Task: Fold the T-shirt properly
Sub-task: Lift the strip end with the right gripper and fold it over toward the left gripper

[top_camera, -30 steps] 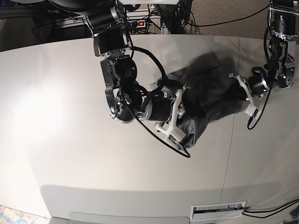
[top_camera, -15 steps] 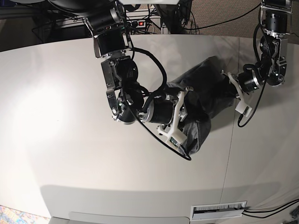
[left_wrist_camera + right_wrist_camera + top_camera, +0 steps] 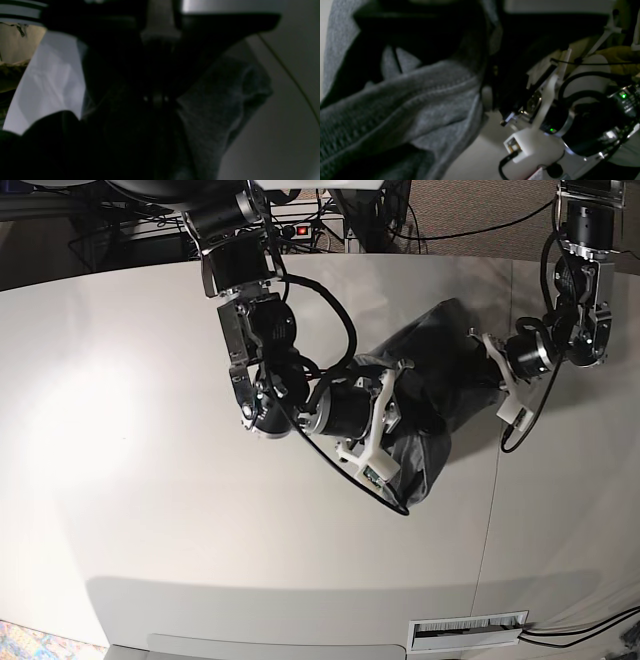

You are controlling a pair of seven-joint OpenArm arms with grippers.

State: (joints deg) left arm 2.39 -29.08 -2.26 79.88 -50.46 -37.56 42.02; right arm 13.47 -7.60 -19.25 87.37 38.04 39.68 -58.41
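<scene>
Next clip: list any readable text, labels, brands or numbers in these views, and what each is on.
No readable text in any view.
T-shirt: plain grey, no print or visible tag.
Small red-and-white patch at the bottom edge of the right wrist view: possibly a label, too blurred to read.
Left wrist view: too dark and blurred to show any lettering.

You have a wide pale-grey tabletop (image 3: pixel 150 480) with a straight seam running down its right part. A white slotted vent plate (image 3: pixel 468 631) sits near its front edge. Beyond the far edge, a black power strip (image 3: pixel 290 229) lies among tangled cables.
</scene>
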